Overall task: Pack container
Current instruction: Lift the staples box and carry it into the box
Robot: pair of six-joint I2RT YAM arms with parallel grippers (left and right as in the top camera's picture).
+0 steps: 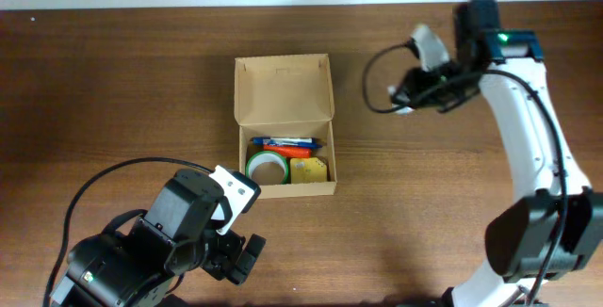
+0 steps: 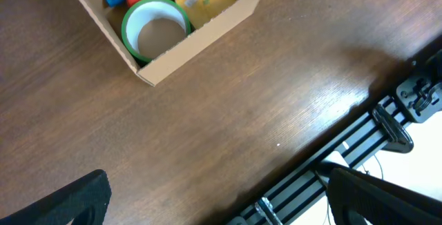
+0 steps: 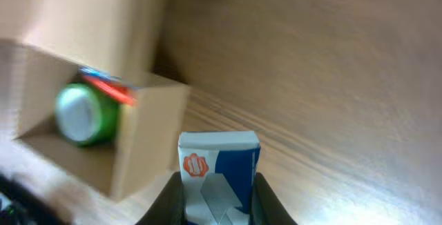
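The tan cardboard container sits at the table's middle with its flap lid open toward the back. Inside lie a green tape roll, blue and red pens and a yellow item. It also shows in the left wrist view and in the right wrist view. My right gripper is shut on a small blue and white box, held above the table right of the container; in the overhead view this gripper is at the back right. My left gripper is open and empty near the front edge.
The table's front edge and a metal frame rail lie just beside my left gripper. A black cable loops off the right arm. Bare wood lies between the container and the right arm.
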